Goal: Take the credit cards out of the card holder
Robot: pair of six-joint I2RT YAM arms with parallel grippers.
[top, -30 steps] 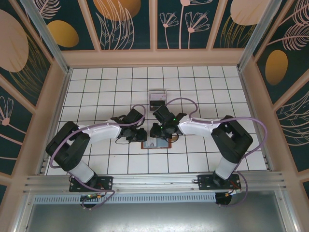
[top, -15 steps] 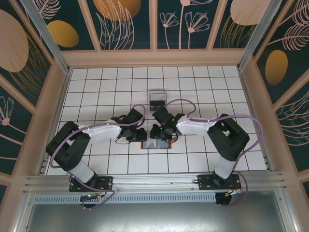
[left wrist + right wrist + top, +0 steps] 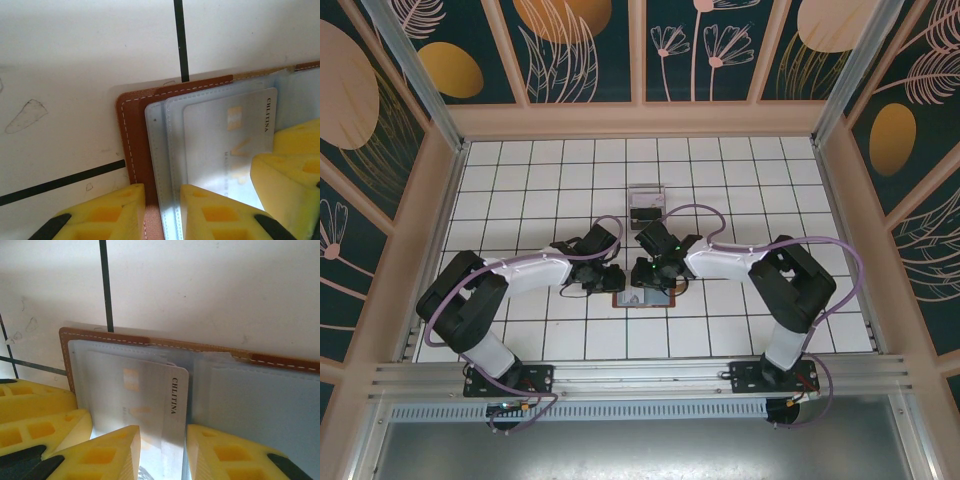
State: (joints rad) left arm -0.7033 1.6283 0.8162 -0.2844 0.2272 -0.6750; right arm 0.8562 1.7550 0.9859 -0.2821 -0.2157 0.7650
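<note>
The holder (image 3: 135, 145) lies open and flat on the table (image 3: 75, 60), low in the centre of the top view, between the two wrists. Its left half carries clear sleeves (image 3: 160, 150), and a pale card (image 3: 150, 405) sits among them.

In both wrist views the card's long axis runs up and down the frame. Its far short end lies toward the top and its near end runs off the bottom edge, in among the fingers.

The right fingers (image 3: 230, 455) are the nearer pair. They stand at the bottom of the right wrist view with a narrow gap. The card's face shows in that gap and its lettered right edge lies against the right-hand finger, while the other finger overlaps the card's face. The card is seen face-on there, so I judge they straddle it and do not clamp it.

The left fingers (image 3: 215, 215) sit at the bottom of the left wrist view, also narrow. The holder's brown left border and the sleeve edge run into their gap. I cannot tell whether they pinch that edge or only press it down.

Stitching closes the sleeves along the left and top, so the card probably has to slide toward the bottom or right of the frame. The left fingers would need to steady the holder against that pull.
</note>
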